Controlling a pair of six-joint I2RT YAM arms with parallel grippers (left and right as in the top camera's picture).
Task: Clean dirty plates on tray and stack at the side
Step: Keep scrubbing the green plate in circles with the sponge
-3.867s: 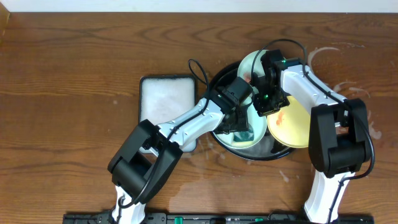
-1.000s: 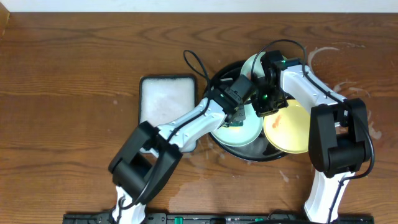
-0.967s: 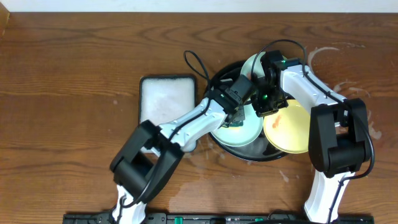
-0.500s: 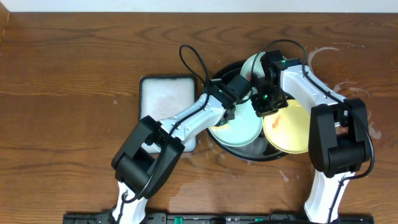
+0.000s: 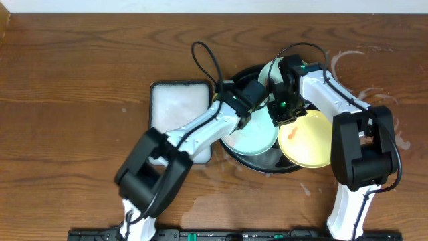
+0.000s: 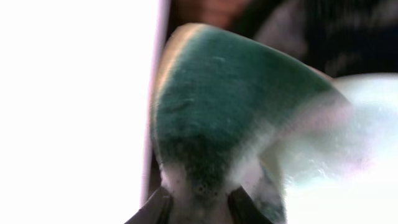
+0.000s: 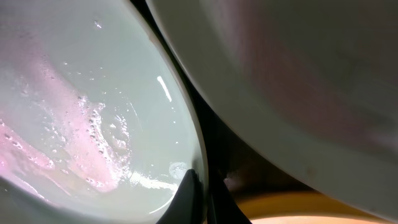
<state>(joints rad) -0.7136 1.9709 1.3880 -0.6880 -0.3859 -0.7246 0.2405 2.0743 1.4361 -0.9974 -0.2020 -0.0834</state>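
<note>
Left hand [image 5: 247, 105], clamped on sponge [image 6: 230, 106], has swept up-left off mint plate [image 5: 254, 138] in tray [image 5: 266, 168]. Right hand [image 5: 281, 112] pinches that plate's rim. Pink suds remain: scrubbing judged unfinished, nothing stacked.

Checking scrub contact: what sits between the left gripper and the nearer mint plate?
A green sponge, pinched in the left gripper, as the left wrist view shows.

Three views: one fixed top-down, two wrist close-ups.
Overhead looks straight down on the whole worktop [image 5: 80, 80], near edge at the bottom. Left wrist is tight and blurred on the green sponge [image 6: 217, 106] in its jaws. Right wrist is tight on the mint plate [image 7: 74, 93] rim at its jaws. All three share the black tray [image 5: 264, 166] area, centre-right.
</note>
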